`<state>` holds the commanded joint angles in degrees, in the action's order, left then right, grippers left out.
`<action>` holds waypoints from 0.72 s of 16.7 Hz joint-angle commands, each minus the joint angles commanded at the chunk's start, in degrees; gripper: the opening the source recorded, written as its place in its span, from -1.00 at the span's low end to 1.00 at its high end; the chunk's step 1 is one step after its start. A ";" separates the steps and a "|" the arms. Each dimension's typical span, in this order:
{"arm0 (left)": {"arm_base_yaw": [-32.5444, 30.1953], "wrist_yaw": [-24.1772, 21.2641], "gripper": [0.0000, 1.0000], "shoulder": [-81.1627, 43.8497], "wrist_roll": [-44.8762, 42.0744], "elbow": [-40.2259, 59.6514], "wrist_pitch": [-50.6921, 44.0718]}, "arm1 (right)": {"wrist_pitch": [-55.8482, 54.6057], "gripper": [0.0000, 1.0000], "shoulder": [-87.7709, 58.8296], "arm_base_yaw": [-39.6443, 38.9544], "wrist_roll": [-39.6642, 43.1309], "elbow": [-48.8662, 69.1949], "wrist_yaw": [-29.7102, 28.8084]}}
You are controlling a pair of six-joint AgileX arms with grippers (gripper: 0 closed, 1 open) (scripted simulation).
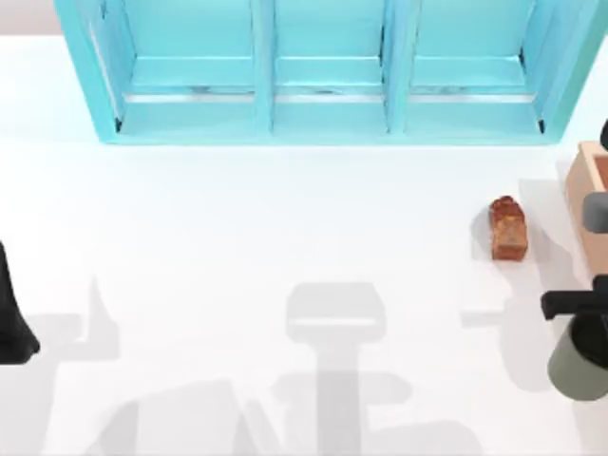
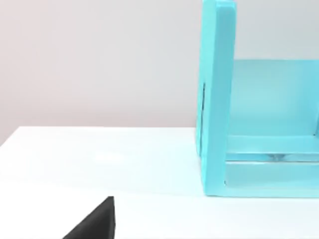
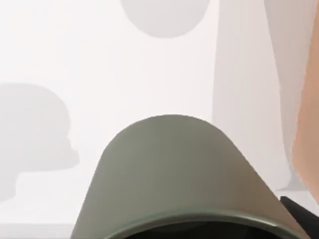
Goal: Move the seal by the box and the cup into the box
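the right gripper (image 1: 581, 306) sits at the table's (image 1: 237, 228) right edge, near the front, its fingers clenched on the cup (image 1: 579, 366), which the right wrist view shows close up from the side, above the white surface. the seal (image 1: 508, 229) stands on the table just beside the box (image 1: 589, 180), apart from it, by the right edge. the turquoise cabinet (image 1: 323, 71) lines the back edge. the left arm (image 1: 14, 313) is parked at the left edge; i cannot tell how its fingers stand.
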<state>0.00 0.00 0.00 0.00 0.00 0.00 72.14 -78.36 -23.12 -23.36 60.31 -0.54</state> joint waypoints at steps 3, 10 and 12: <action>0.00 0.00 1.00 0.00 0.00 0.00 0.00 | -0.17 -1.00 -1.72 8.36 9.08 1.76 -0.66; 0.00 0.00 1.00 0.00 0.00 0.00 0.00 | -3.14 -1.00 -4.24 40.77 40.75 2.76 -1.80; 0.00 0.00 1.00 0.00 0.00 0.00 0.00 | -4.27 -1.00 -4.16 47.12 46.92 2.14 -1.82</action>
<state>0.00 0.00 0.00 0.00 0.00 0.00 67.86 -82.52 24.01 23.57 62.45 -2.36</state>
